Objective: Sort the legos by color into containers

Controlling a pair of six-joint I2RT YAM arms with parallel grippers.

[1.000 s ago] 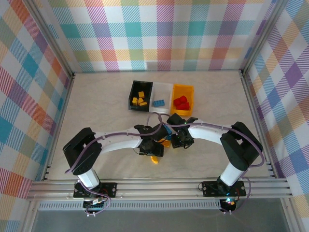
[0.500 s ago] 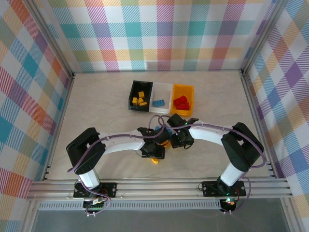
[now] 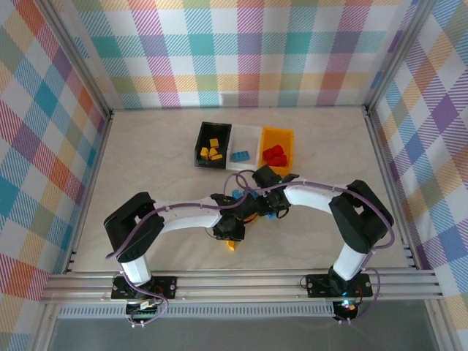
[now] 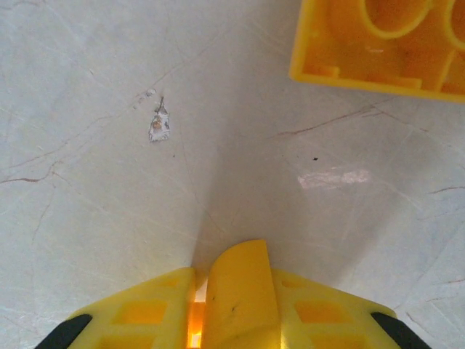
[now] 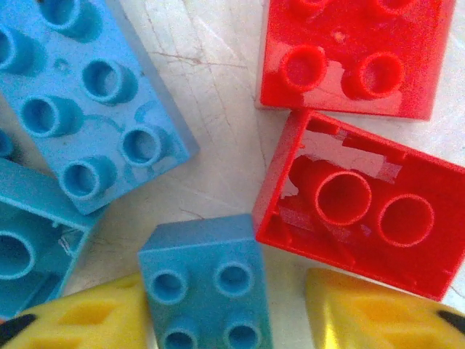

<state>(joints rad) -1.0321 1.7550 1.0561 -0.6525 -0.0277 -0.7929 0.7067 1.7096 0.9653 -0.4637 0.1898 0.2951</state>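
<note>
Around right tool (image 5: pixel 232 309): tight lego cluster (image 5: pixel 363 211)

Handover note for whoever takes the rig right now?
Left gripper: shut, just short of an upturned yellow brick; whether it holds anything, unclear.
Right gripper: fingers open astride a small blue brick, red bricks beside it.
Done: sorted yellows in black bin, one blue in white bin, reds in yellow-orange bin.
Left: those loose ones on the table, by colour.
</note>
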